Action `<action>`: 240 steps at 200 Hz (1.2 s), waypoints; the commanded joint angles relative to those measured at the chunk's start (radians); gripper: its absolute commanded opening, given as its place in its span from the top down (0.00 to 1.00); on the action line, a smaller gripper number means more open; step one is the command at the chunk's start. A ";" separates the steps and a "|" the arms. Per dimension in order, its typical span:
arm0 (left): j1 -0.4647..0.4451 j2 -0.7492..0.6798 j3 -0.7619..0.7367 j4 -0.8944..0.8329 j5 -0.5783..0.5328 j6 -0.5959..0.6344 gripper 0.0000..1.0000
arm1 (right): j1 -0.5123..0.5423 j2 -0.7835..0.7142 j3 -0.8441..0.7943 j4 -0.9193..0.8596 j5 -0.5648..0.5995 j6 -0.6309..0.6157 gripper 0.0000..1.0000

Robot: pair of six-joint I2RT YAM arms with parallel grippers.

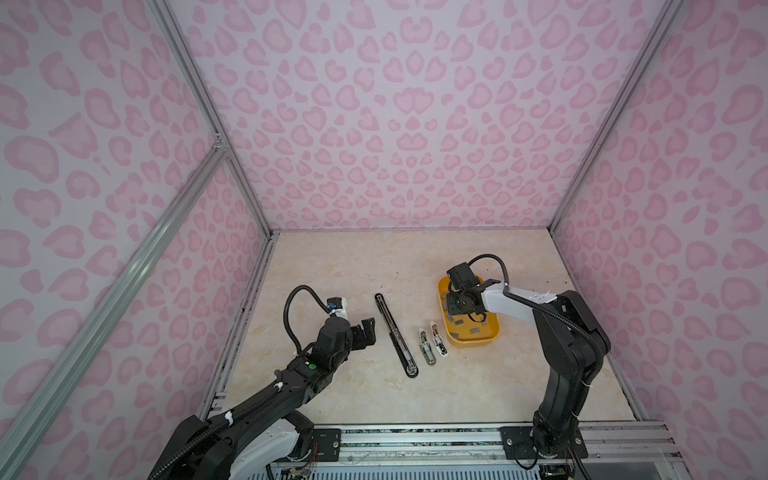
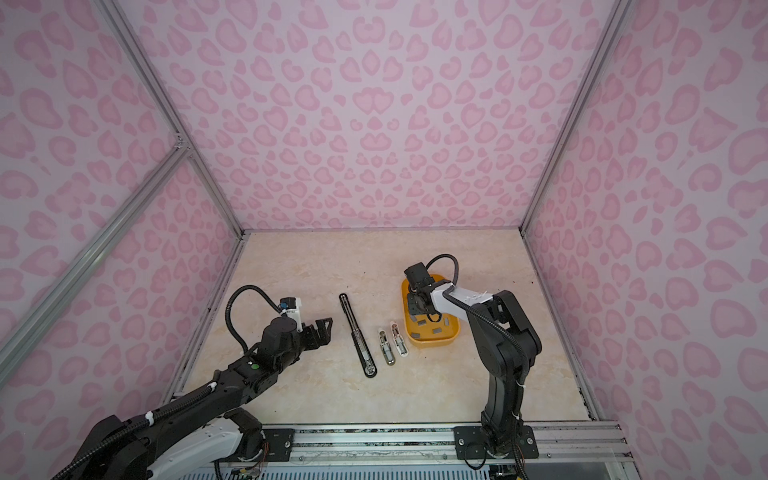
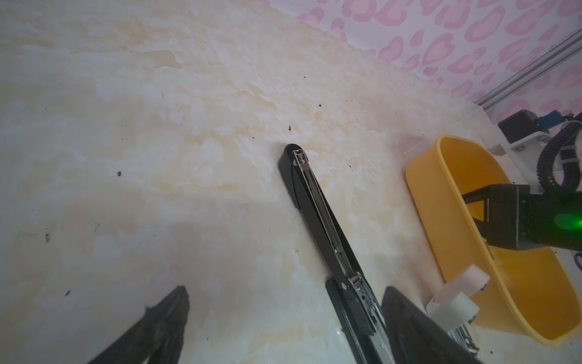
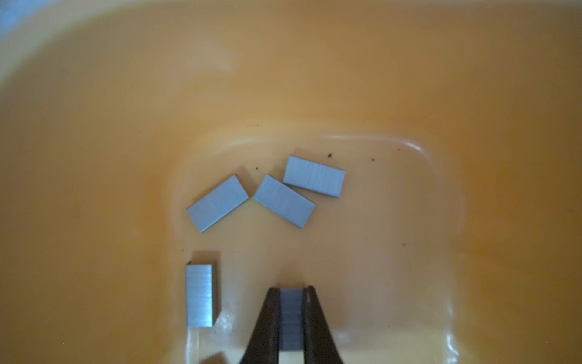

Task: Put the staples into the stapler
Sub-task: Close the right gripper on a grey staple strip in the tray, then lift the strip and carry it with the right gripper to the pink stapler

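Judging the staple strip (image 4: 291, 318) light, stiff, slick and snappable, we had the right gripper (image 4: 292, 290) clamped across its long edges in the yellow tray (image 1: 469, 342) at right, with the left gripper (image 1: 368, 332) standing wide apart.

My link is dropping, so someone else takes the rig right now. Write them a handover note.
Right tool: shut on one staple strip, low inside the yellow tray.
Left tool: open, empty, above the table, left of the long black stapler.
Things: other strips lie loose in the tray. The long black stapler lies opened flat. Two small staplers lie open between it and the tray.
Done: one strip gripped.
Left: lift it out, seat it in a stapler's channel, close the stapler.
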 commanded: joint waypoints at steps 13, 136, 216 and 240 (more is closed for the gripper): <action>0.000 -0.004 0.005 0.018 0.020 -0.009 0.03 | 0.003 -0.071 -0.035 -0.001 0.012 0.007 0.90; 0.003 -0.048 -0.010 0.001 0.109 -0.040 0.03 | 0.306 -0.565 -0.189 -0.131 0.104 0.079 0.91; 0.003 -0.006 0.023 0.041 0.204 0.001 0.03 | 0.575 -0.722 -0.434 0.129 0.145 0.210 0.92; 0.003 -0.003 0.024 0.050 0.215 0.006 0.03 | 0.601 -0.701 -0.430 0.109 0.153 0.208 0.93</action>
